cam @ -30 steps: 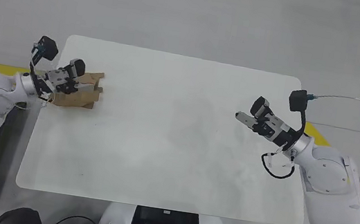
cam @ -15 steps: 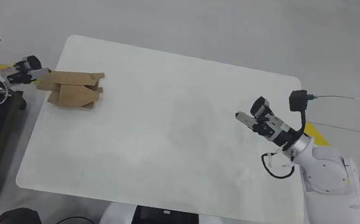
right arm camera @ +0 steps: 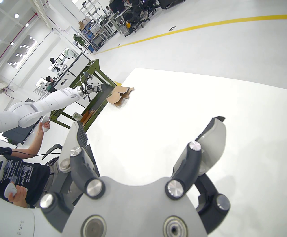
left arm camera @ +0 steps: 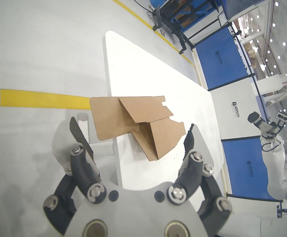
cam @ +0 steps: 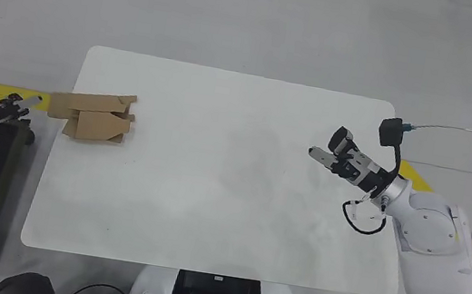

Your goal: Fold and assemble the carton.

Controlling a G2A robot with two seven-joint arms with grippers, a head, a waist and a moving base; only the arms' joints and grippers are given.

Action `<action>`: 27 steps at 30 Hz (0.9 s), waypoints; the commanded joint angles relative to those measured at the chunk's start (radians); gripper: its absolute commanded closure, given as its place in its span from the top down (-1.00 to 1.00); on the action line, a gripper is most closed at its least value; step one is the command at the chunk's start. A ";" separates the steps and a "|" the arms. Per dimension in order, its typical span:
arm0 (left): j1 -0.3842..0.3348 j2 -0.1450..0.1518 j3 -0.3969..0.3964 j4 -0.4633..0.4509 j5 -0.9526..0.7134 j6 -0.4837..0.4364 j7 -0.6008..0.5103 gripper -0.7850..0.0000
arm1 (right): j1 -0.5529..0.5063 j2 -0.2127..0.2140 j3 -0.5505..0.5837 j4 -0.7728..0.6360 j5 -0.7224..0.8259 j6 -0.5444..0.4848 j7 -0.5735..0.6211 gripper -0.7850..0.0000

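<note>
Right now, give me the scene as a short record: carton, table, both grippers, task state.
carton: brown cardboard, partly folded, lying at the table's left edge, one flap overhanging it
table: white, rounded corners
left gripper: jaws open, empty, off the table beyond its left edge, apart from the carton
right gripper: jaws open, empty, over the table's right side, far from the carton
task state: carton not yet assembled, held by neither gripper

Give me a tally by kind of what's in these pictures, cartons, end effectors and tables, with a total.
Carton: 1
End effectors: 2 (left end effector, right end effector, both open)
Table: 1
Total: 4
</note>
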 commanded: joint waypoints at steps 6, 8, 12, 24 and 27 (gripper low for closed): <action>-0.067 -0.053 0.053 0.098 0.048 0.047 0.017 1.00 | 0.000 0.000 0.000 0.000 0.000 0.000 0.000 1.00; -0.079 -0.070 0.066 0.124 0.048 0.060 0.021 1.00 | 0.000 0.000 0.000 0.000 0.000 0.000 0.000 1.00; -0.096 -0.104 0.087 0.166 0.028 0.073 0.005 1.00 | 0.000 0.000 0.000 0.000 0.000 0.000 0.000 1.00; -0.175 -0.155 0.104 0.256 0.047 0.061 0.010 -0.09 | 0.000 0.000 0.000 0.000 0.000 0.000 0.000 1.00; -0.189 -0.163 0.105 0.266 0.056 0.063 0.012 -0.04 | 0.000 0.000 0.000 0.000 0.000 0.000 0.000 1.00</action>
